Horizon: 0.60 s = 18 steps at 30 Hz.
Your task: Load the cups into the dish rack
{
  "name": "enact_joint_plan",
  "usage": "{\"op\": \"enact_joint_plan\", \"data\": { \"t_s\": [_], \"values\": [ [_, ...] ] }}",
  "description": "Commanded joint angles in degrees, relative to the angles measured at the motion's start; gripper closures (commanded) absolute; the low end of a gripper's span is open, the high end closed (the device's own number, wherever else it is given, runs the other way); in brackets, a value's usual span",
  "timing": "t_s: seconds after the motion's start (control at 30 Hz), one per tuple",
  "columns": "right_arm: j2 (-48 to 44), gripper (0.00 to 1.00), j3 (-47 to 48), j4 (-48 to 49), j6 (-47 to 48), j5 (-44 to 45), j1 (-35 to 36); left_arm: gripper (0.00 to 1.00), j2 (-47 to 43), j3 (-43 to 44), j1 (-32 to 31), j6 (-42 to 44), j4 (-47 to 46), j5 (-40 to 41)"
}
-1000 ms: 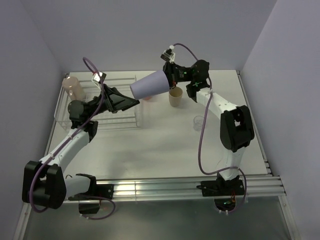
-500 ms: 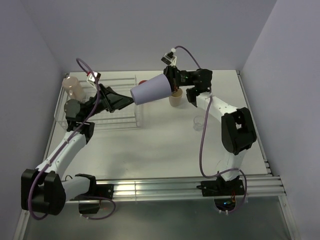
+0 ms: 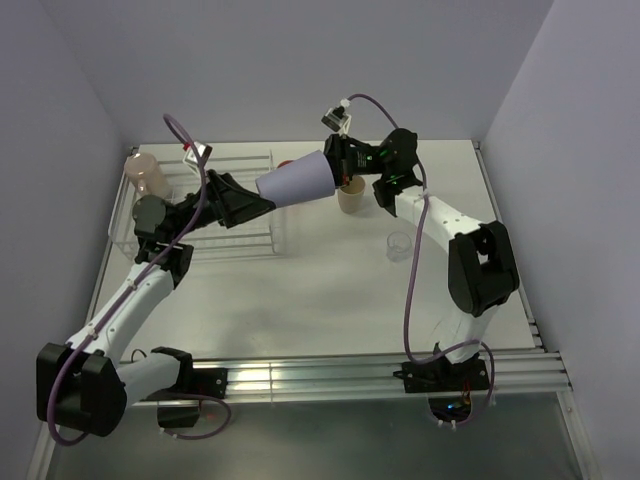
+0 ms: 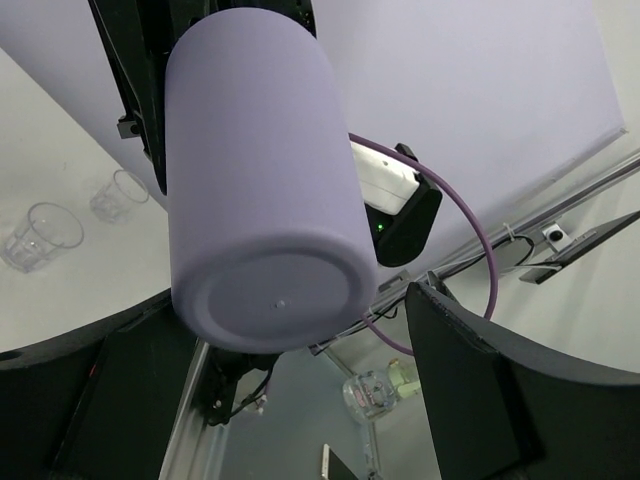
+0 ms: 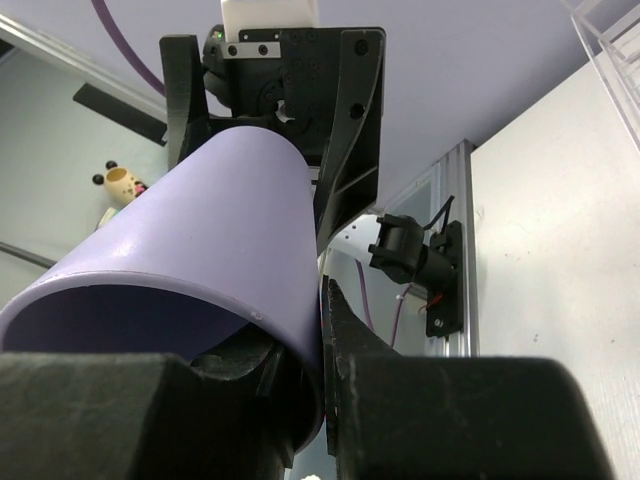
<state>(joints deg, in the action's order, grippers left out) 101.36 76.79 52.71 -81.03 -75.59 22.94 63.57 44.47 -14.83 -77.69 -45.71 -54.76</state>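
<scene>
1. white tabletop (image 3: 320, 290) under pale lilac walls (image 3: 300, 60); from the table's middle in the top view, the dish rack (image 3: 230, 245) sits at 10 o'clock.
2. the right gripper (image 3: 337, 170) is clamped on the rim of the lavender cup (image 3: 295, 181), one finger inside the mouth and one outside. it holds the cup on its side in the air at about 11 o'clock, base pointing toward 9 o'clock.
3. the left gripper (image 3: 262, 203) is spread wide at the cup's base. its fingers stand either side of the base and, as far as the wrist view shows, apart from it.
4. the tan cup (image 3: 350, 198) stands upright at 1 o'clock, just beside the right gripper.
5. a clear glass (image 3: 398, 245) stands at 3 o'clock, well apart from the rack.
6. the pale pink mug (image 3: 147, 175) is at the rack's far-left corner, seemingly inside it.
7. a red sliver behind the lavender cup is probably the coral-red cup (image 3: 285, 165).
</scene>
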Motion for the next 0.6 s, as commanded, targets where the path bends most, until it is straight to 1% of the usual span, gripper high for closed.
{"op": "enact_joint_plan", "data": {
  "t_s": [0.0,0.1,0.2,0.23,0.37,0.57],
  "values": [
    [-3.63,1.0,0.11,-1.9,4.3,0.8,1.32,0.11,-0.29,3.78,-0.55,2.71,0.71,0.45],
    [-3.89,1.0,0.02,-3.84,6.06,0.8,1.49,0.12,-0.38,4.14,-0.64,2.81,1.77,1.06],
    [-3.8,1.0,0.2,-4.89,6.77,0.71,1.49,0.16,-0.64,3.87,-0.64,2.72,1.94,1.33],
    [-3.8,1.0,0.11,-4.98,6.77,0.71,1.49,0.19,-0.73,3.78,-0.55,2.81,1.94,1.24],
    [-3.72,1.0,0.02,-5.25,6.77,0.36,1.58,0.23,-0.82,3.17,-0.46,2.55,2.21,1.41],
    [-3.89,1.0,-0.68,-5.42,7.21,-0.17,1.67,0.23,-0.38,3.26,-0.2,1.05,0.19,1.41]
  ]
}}
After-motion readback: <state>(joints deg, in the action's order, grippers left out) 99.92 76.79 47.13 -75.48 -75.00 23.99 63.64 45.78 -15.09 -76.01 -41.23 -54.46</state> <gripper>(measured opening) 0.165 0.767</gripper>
